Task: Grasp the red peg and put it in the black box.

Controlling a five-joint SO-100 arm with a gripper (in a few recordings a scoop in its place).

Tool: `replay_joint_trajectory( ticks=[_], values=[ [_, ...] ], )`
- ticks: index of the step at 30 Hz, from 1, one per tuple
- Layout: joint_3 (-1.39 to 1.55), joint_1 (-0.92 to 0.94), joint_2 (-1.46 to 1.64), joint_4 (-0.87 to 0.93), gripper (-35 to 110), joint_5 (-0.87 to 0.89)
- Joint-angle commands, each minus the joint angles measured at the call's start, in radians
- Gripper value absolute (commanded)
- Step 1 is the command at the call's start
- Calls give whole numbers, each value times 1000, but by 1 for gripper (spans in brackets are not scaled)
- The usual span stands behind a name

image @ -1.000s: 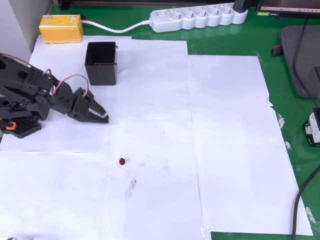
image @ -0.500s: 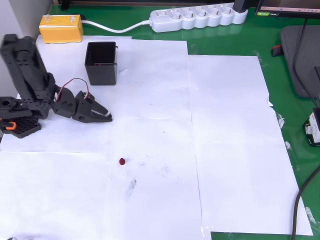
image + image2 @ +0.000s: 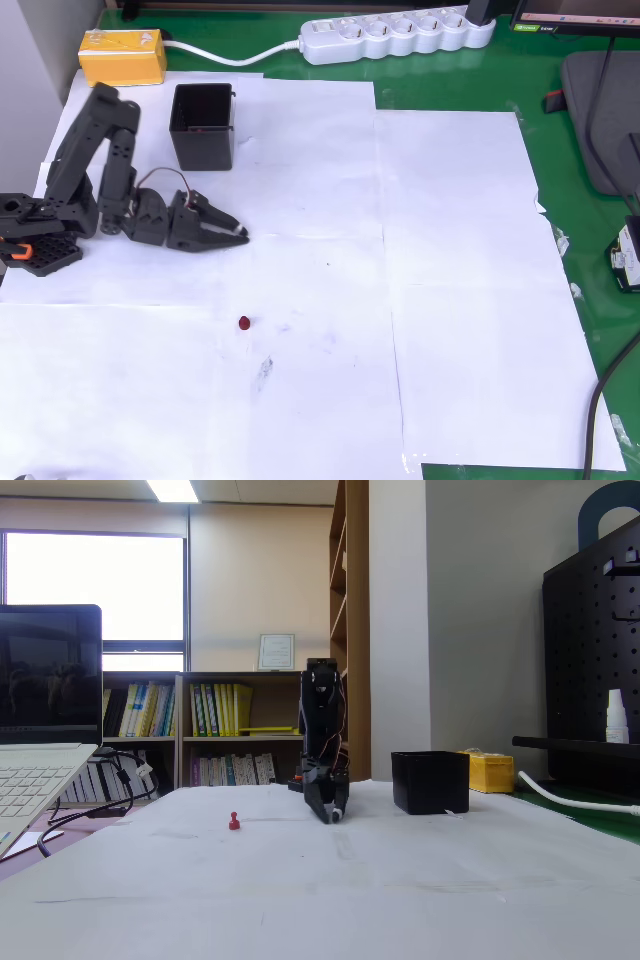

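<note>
From above, you see the gripper (image 3: 238,236) reach a bit farther out over the white paper (image 3: 450,280) than it did a moment ago. The arm's back part now leans forward instead of standing up tall. The jaws look close together at the tips, with nothing between them.

The red peg (image 3: 244,323) sits on the paper where it was, below the gripper in this view and well apart from it. The black box (image 3: 203,126) stands near the top left, and it has not moved. The yellow block (image 3: 122,56) lies beyond it, well to the left of the white power strip (image 3: 395,34).

From the side view on the table, the gripper (image 3: 337,816) points down with its tip just above the paper. You cannot tell from here if the jaws are apart. The red peg (image 3: 234,822) stands to its left, and the black box (image 3: 430,781) to its right.

So the arm is getting closer, but you have not grabbed the peg yet. You probably need to swing over to the peg and open the jaws.
</note>
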Motion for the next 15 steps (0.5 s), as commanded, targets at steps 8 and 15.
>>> replay_joint_trajectory(
  ticks=[8,15],
  values=[
    [-11,155,91,-164,3,9],
    [-18,265,141,-235,5,18]
  ],
)
